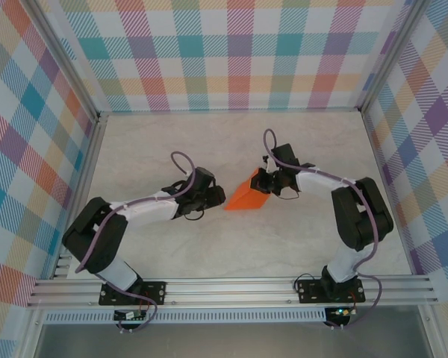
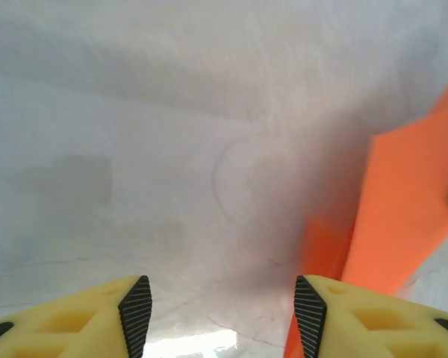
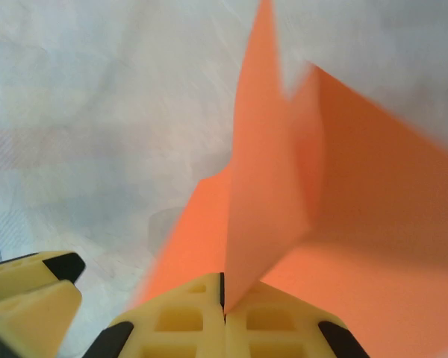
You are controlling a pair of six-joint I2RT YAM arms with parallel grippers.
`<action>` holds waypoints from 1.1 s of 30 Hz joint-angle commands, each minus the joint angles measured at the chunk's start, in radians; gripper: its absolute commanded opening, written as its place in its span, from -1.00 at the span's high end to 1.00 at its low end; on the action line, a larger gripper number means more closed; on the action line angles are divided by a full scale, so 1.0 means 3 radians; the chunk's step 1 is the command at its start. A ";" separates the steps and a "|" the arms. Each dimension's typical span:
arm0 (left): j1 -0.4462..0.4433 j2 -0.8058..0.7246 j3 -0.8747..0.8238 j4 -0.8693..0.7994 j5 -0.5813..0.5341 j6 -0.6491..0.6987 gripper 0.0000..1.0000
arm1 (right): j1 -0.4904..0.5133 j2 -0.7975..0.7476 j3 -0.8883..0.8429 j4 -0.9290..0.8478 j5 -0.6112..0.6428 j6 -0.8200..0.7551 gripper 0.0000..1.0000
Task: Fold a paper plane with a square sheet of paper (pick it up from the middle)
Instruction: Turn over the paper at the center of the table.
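Over pale tabletop (image 1: 209, 250), right claw (image 3: 224, 300) pinches orange paper (image 3: 351, 224); left claw (image 2: 222, 306) spread beside it.

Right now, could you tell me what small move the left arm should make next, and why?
Probably ease the left gripper slightly toward the orange paper and close on its near corner. The right gripper is shut on the paper's other side, while the left fingers stand open with the paper just beside one of them, not between.
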 commanded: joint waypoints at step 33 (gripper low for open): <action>0.1928 -0.1299 0.0451 -0.1580 0.0125 0.0443 -0.64 | 0.1672 0.1589 0.2106 -0.2289 0.4607 -0.1074 0.86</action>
